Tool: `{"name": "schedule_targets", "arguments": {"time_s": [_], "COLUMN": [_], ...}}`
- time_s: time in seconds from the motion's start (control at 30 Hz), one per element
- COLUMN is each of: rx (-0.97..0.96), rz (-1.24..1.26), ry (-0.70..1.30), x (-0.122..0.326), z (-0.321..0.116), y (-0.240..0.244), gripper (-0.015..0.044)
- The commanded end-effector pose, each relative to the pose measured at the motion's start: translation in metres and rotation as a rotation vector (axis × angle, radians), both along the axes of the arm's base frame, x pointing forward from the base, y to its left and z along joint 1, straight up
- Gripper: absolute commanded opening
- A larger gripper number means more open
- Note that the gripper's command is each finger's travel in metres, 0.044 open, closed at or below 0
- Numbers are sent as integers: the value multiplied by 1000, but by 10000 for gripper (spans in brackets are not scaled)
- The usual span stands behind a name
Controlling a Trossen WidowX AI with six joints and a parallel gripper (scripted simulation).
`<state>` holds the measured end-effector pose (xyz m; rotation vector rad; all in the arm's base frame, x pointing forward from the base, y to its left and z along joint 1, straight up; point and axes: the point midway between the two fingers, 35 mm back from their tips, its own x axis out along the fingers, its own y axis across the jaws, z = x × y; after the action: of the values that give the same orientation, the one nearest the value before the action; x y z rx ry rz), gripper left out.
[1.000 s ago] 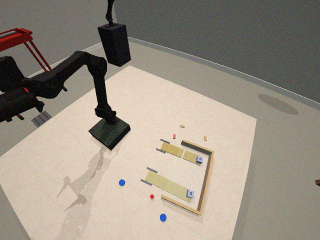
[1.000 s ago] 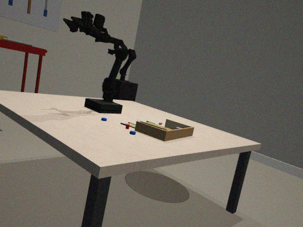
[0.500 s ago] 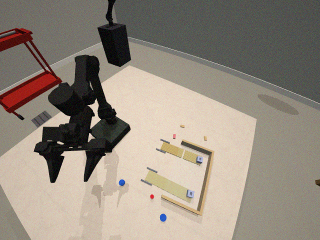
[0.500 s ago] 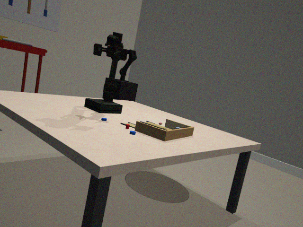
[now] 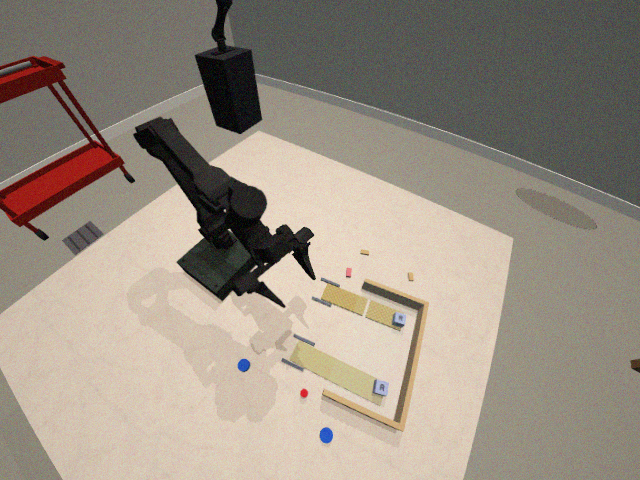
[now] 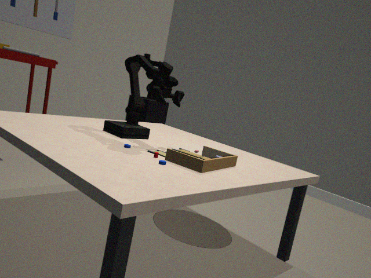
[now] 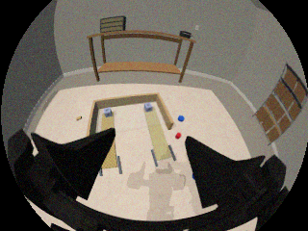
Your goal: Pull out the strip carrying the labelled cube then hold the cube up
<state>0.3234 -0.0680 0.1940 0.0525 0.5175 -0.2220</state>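
A pale yellow-green strip (image 5: 336, 366) (image 7: 156, 132) lies in one piece, with a light blue cube (image 5: 381, 387) (image 7: 148, 107) on its far end. A darker yellow strip (image 5: 345, 299) (image 7: 110, 148) lies beside it, split by a gap into two pieces. Its far piece (image 5: 382, 314) bears another light blue cube (image 5: 399, 318) (image 7: 108, 112). Both cubes show a dark letter on top, too blurred to read surely. My gripper (image 5: 299, 292) (image 7: 150, 136) is open and empty, above the table on the robot's side of the strips, touching neither. The exterior view mostly hides the strips behind the wooden wall.
A three-sided wooden wall (image 5: 413, 361) (image 6: 219, 164) (image 7: 127, 101) surrounds the cube ends, open toward the robot. Short grey rails (image 5: 303, 339) (image 5: 329, 282) flank the near ends. A red piece (image 5: 303, 393) (image 6: 156, 154) (image 7: 178, 136) and blue discs (image 5: 326, 435) (image 5: 244, 365) lie outside.
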Motion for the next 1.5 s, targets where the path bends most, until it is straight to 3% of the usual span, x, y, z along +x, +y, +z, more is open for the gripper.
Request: {"name": "schedule_targets", "arguments": {"time_s": [0.0, 0.33, 0.83, 1.13, 1.47], "rx": [18, 19, -21, 57, 66], "rz": [138, 146, 174, 265, 274], "ry": [72, 75, 650, 1001, 1025], "x": [-8, -8, 57, 72, 73], "z": [-26, -27, -71, -127, -139], "y": [40, 42, -27, -73, -76], "gripper": [400, 400, 6, 0, 0]}}
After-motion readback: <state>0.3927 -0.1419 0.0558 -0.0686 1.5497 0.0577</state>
